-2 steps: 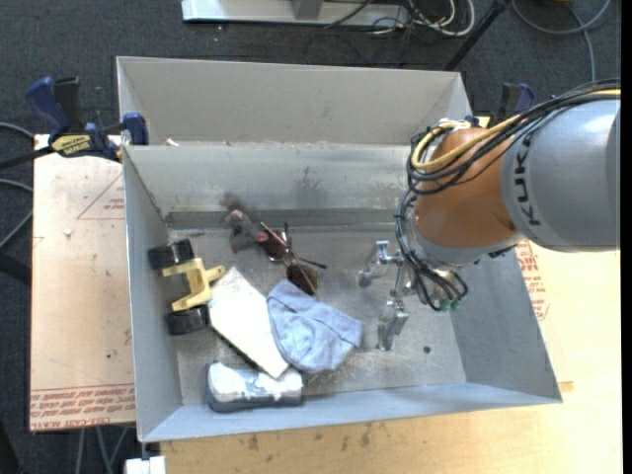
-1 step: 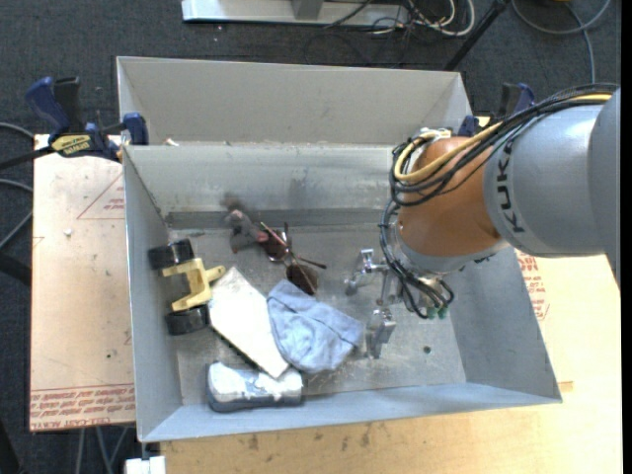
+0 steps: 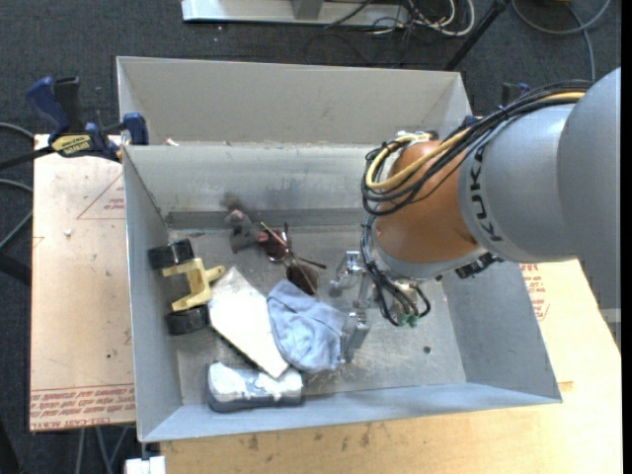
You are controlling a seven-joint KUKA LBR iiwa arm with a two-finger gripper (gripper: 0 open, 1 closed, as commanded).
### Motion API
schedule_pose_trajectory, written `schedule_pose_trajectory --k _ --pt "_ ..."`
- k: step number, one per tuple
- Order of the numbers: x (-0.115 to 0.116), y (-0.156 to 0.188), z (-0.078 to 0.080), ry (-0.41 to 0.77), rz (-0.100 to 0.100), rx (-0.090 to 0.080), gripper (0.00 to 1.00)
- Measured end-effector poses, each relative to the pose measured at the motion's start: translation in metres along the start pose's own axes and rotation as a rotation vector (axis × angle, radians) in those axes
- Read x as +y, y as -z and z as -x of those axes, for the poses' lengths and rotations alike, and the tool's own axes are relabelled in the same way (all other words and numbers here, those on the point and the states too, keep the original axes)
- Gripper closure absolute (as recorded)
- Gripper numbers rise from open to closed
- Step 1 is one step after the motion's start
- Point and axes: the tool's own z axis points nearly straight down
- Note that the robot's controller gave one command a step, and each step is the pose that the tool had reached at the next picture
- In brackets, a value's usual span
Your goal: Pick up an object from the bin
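My gripper (image 3: 348, 311) is low in the middle of the bin, and it is open. One metal fingertip (image 3: 342, 278) is toward the back and the other is toward the front. Both stand at the right edge of a crumpled pale blue-grey cloth (image 3: 304, 330). The cloth's edge lies by the gap, and I cannot tell whether it reaches in between the fingers. Just behind and left of the gripper lie dark reddish sunglasses (image 3: 278, 247). A flat white piece (image 3: 240, 321) lies partly under the cloth on its left.
A yellow toy with black wheels (image 3: 190, 285) sits by the left wall. A grey-white wrapped lump (image 3: 252, 386) lies at the front wall. The arm's orange cover and cables hang over the bin's right half; bare floor shows at the front right.
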Motion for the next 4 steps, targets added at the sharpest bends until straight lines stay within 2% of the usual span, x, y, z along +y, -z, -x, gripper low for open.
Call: schedule_pose_trajectory --k 1,2,4 --pt "0.007 -0.025 -0.013 0.168 0.000 -0.007 0.00" --pt "0.017 -0.027 -0.022 -0.244 -0.002 -0.004 1.00" --pt "0.017 -0.025 -0.022 -0.244 -0.002 -0.003 1.00"
